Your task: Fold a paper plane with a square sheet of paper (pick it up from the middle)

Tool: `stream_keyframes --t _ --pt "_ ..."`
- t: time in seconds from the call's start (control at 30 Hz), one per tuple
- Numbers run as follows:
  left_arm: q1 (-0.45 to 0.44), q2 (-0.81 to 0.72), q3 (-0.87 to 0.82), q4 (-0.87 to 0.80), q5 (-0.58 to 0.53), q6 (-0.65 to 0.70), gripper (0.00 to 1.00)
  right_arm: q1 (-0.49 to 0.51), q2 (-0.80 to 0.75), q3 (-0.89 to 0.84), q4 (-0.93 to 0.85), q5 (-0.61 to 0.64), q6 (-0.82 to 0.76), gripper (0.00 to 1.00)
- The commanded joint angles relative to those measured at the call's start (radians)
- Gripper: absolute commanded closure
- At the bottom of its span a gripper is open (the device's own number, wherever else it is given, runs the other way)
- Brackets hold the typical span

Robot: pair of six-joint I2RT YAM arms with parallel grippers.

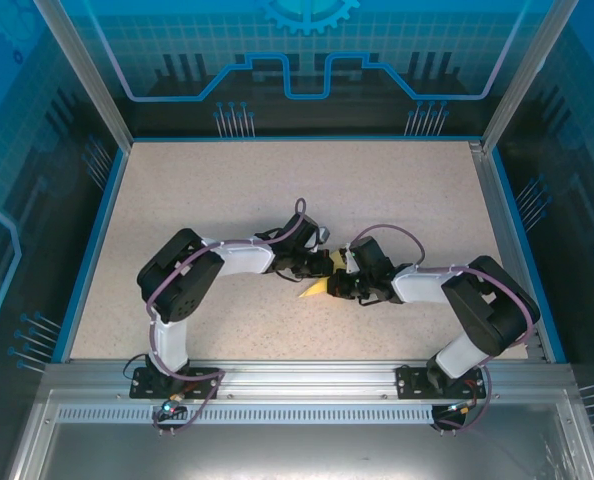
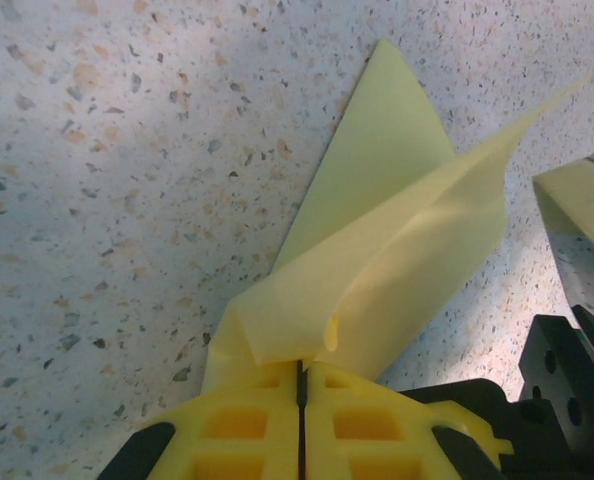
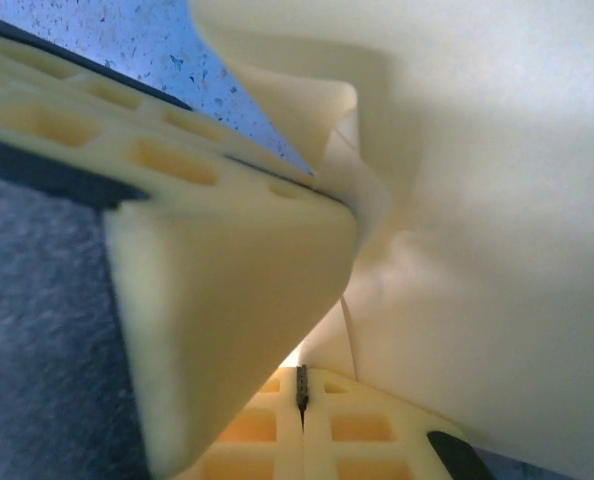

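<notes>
The pale yellow sheet of paper (image 1: 315, 290) is folded into a pointed shape and held just above the middle of the table. In the left wrist view my left gripper (image 2: 302, 368) is shut on the paper (image 2: 397, 250) at its crumpled near corner. One flap points away and another rises to the right. My right gripper (image 1: 345, 272) meets the left gripper (image 1: 322, 266) tip to tip. In the right wrist view the right gripper (image 3: 302, 385) is shut, with the paper (image 3: 477, 220) draped against its tips. Whether paper sits in that slit is hidden. A left finger (image 3: 227, 290) crowds in from the left.
The speckled beige tabletop (image 1: 277, 190) is bordered by blue rails and an aluminium frame (image 1: 297, 375) at the near edge. Both arm bases stand on that frame. Part of the right gripper (image 2: 582, 195) stands close beside the paper in the left wrist view.
</notes>
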Motion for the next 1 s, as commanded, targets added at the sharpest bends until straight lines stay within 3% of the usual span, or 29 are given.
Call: stream_keyframes --t 0.0,0.43,0.97 --pt "-0.007 0.023 -0.018 0.001 0.059 0.004 0.92 -0.005 -0.008 -0.015 -0.004 0.042 -0.022 0.98" --pt "0.011 0.03 -0.053 -0.007 0.029 0.038 0.93 -0.028 -0.107 -0.021 -0.083 0.068 -0.04 0.98" --pt "0.016 -0.016 -0.027 -0.012 0.058 0.026 0.93 -0.048 -0.051 -0.016 -0.05 0.054 0.001 0.98"
